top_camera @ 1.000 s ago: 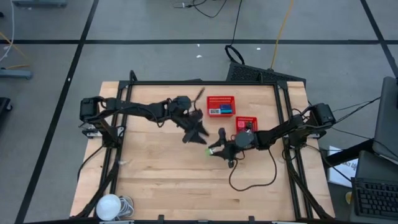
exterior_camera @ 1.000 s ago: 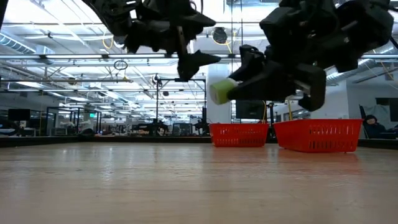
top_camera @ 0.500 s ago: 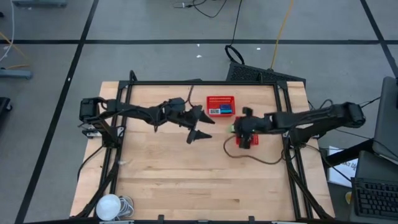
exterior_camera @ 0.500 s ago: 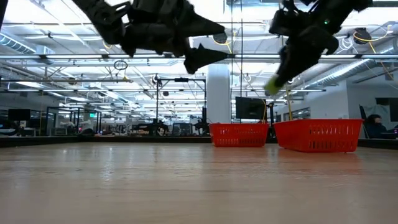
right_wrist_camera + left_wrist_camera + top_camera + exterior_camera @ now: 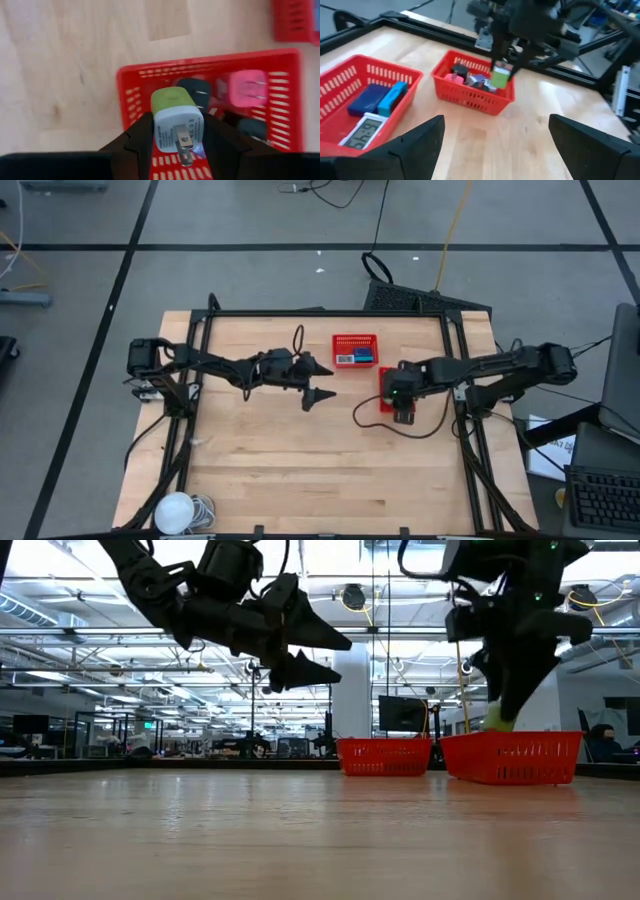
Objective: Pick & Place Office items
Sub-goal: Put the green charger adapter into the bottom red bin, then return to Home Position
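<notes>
My right gripper (image 5: pixel 401 402) hangs over the small red basket (image 5: pixel 384 374) at the table's right side, shut on a green and white plug-in charger (image 5: pixel 176 120). In the low view the charger (image 5: pixel 497 718) sits just above the basket's rim (image 5: pixel 510 740). Inside the basket lie a pink charger (image 5: pixel 247 87) and a black one (image 5: pixel 195 90), resting on its floor. My left gripper (image 5: pixel 328 382) is open above the middle of the table, and in the low view this gripper (image 5: pixel 340 660) is well clear of the wood, touching nothing. My right gripper pinches the charger's white body (image 5: pixel 165 131) between its two fingers (image 5: pixel 141 136), one on each side. It comes from above, pointing down. The charger is lifted clear, green end lowest and metal prongs (image 5: pixel 181 136) facing the wrist, right over the basket's near end.
A second red basket (image 5: pixel 355 350) stands farther back and left of the first; it holds blue pieces (image 5: pixel 370 97) and a white device with a display (image 5: pixel 362 131). A black cable (image 5: pixel 400 430) hangs in a loop from the right arm, above the table. Bare wood fills the near half.
My right gripper has carried the green charger from the table's middle toward the right and far side, rising and then coming down over the small basket, and has turned until it points down. My left gripper has shifted slightly toward the far side.
</notes>
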`<state>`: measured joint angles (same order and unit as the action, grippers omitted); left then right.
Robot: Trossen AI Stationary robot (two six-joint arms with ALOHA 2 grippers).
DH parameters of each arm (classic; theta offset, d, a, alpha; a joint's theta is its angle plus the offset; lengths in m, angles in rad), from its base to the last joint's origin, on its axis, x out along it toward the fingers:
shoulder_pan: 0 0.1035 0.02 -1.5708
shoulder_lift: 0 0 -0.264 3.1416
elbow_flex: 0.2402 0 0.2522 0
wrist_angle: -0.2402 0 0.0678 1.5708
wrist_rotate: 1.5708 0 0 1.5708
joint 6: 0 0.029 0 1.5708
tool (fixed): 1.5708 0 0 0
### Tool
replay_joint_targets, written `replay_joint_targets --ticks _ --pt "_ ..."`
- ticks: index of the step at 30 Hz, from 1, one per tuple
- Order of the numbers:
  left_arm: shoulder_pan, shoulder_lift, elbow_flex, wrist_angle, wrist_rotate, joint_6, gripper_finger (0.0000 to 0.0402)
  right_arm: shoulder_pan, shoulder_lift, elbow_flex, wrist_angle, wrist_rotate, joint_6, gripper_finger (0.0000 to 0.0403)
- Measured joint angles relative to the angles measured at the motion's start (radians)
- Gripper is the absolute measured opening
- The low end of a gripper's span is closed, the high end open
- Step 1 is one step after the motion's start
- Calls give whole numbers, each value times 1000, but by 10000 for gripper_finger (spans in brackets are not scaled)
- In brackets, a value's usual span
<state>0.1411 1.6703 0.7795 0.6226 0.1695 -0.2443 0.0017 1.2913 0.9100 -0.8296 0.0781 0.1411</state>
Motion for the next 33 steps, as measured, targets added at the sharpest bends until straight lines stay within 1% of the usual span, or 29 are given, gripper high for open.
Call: replay_joint_targets --ticks 5,10,13,20,22,26,28,31,33 --pt "-13 0 0 -23 -22 0 361 0 77 0 8 -2 -34 127" --pt "-22 0 0 -28 -23 0 361 0 114 1 34 -5 -61 127" --pt "-25 0 0 -29 -24 1 361 0 113 -2 41 -8 -75 127" --pt "-25 0 0 -32 -49 4 361 0 113 -1 66 -56 -79 128" --pt "-25 0 0 -33 -49 4 361 0 115 -1 77 -56 -77 149" --pt "-25 0 0 -38 -49 7 361 0 114 -1 77 -54 -78 214" --pt "-25 0 0 -38 -49 30 361 0 114 -1 77 -54 -78 239" --pt "-25 0 0 -38 -49 85 361 0 114 -1 77 -55 -72 264" --pt "-25 0 0 -53 -44 82 361 0 114 -1 77 -55 -61 275"
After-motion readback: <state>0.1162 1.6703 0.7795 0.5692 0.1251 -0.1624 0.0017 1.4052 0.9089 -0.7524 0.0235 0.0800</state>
